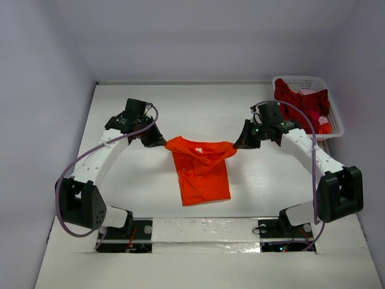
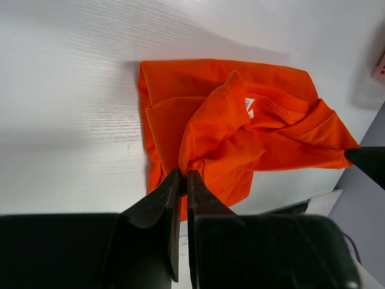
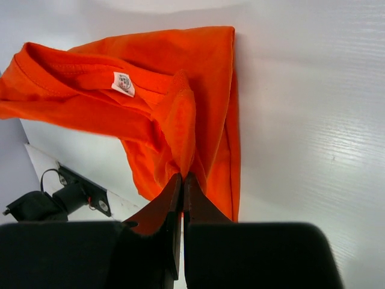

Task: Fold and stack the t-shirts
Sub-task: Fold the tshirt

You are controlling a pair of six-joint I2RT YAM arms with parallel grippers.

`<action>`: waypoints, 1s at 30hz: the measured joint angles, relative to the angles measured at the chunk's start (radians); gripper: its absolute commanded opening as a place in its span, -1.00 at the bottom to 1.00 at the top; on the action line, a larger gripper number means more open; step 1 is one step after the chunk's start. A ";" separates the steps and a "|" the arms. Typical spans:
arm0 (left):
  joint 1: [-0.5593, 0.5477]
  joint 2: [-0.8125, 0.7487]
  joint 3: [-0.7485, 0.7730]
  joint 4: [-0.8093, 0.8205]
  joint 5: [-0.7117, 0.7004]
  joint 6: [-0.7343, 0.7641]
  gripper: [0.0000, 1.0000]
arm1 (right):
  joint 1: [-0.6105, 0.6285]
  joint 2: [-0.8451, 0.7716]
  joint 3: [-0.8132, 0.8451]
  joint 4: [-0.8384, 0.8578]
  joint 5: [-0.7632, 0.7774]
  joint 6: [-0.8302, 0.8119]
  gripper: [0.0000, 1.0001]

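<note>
A bright orange t-shirt (image 1: pixel 201 171) lies partly folded in the middle of the table, its collar end lifted and stretched between both grippers. My left gripper (image 1: pixel 162 143) is shut on the shirt's left upper corner (image 2: pixel 191 164); its tips (image 2: pixel 183 174) pinch bunched cloth. On the other side, my right gripper (image 1: pixel 238 146) is shut on the right upper corner, cloth (image 3: pixel 180 129) pinched at its tips (image 3: pixel 182 178). The collar and its white label (image 3: pixel 123 83) face the wrist cameras. Dark red t-shirts (image 1: pixel 301 99) are heaped in the basket at the back right.
A white lattice basket (image 1: pixel 337 123) stands at the back right corner, close to the right arm's wrist. White walls close in the table on the left, back and right. The arm bases (image 1: pixel 204 232) sit at the near edge.
</note>
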 measured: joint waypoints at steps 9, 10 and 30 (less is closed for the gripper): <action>-0.004 -0.024 0.000 -0.045 0.000 -0.001 -1.00 | 0.000 -0.026 -0.036 -0.010 -0.006 -0.004 -1.00; -0.005 -0.026 0.000 -0.045 0.000 -0.001 -1.00 | 0.000 -0.026 -0.039 -0.014 -0.008 -0.004 -1.00; -0.048 -0.042 0.126 -0.082 0.034 -0.031 -1.00 | 0.022 -0.111 0.034 -0.134 -0.027 -0.026 -1.00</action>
